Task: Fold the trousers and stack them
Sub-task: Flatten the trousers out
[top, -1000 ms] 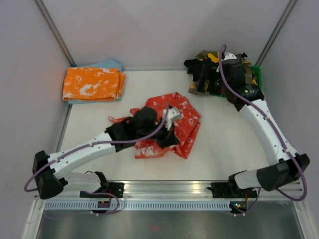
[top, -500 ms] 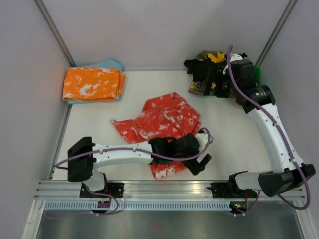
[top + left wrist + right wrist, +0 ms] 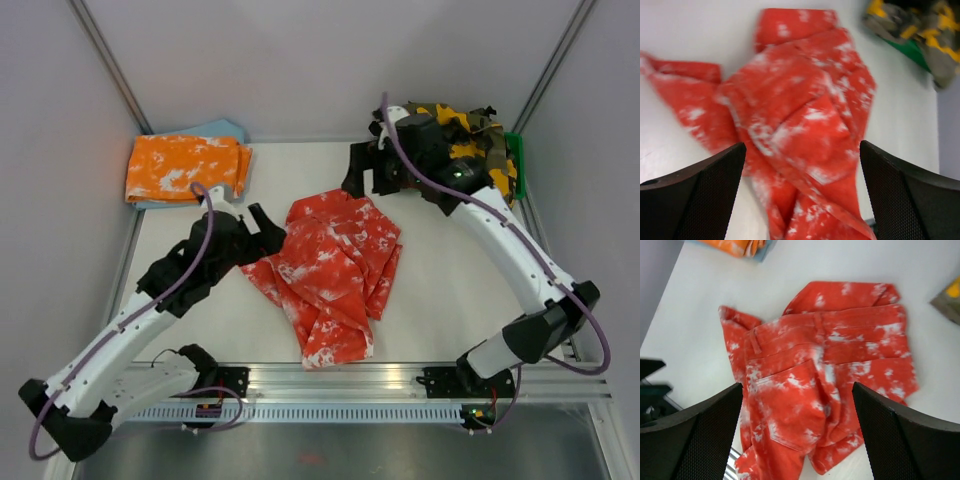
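The red tie-dye trousers (image 3: 335,270) lie crumpled in the middle of the white table (image 3: 450,290), one end reaching toward its near edge. The left gripper (image 3: 268,225) is just beside their left edge and the right gripper (image 3: 362,172) near their far end. Each wrist view shows its fingers spread wide with nothing held. Only the right wrist view makes out the waistband, belt loops and a back pocket (image 3: 785,405); the left wrist view is blurred. The overhead view takes in the folded orange-and-white trousers (image 3: 185,167) on a light blue cloth (image 3: 225,130) at the far left, and the camouflage pile (image 3: 470,140) at the far right.
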Controlling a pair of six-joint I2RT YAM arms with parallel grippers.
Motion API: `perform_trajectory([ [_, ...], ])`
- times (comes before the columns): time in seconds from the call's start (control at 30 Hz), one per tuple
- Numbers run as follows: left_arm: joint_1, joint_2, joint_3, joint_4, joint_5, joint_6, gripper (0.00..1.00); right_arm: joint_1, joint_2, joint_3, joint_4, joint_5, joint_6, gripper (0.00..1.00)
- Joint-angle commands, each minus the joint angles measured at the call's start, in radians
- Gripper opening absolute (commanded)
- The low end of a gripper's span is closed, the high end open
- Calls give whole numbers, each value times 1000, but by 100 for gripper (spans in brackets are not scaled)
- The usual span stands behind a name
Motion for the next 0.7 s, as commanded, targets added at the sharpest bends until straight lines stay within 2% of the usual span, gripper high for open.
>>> perform_trajectory([
  [0.0,248,-9,-94,-194,20,-108,100,129,108,43,12,73,5,96],
  [0.07,416,-15,-132,-195,89,-91,100,238,168,38,36,163,20,96],
  [0.13,514,-24,-181,-195,126,-87,100,348,211,44,49,255,23,96],
  [0.17,610,-43,-195,-194,168,-79,100,382,258,61,50,289,23,96],
  [0.23,692,-66,-235,-176,213,-68,99,457,306,81,53,337,23,96],
  [0.3,790,-86,-264,-171,253,-56,97,487,375,102,75,345,34,88],
  [0.37,847,-86,-274,-171,270,-42,96,528,430,113,90,349,54,78],
  [0.4,858,-87,-281,-172,278,-42,96,542,446,113,113,389,55,78],
  [0.5,883,-100,-310,-160,281,-51,95,594,500,105,163,453,77,82],
  [0.67,888,-121,-332,-136,317,-44,94,606,593,112,208,538,77,83],
])
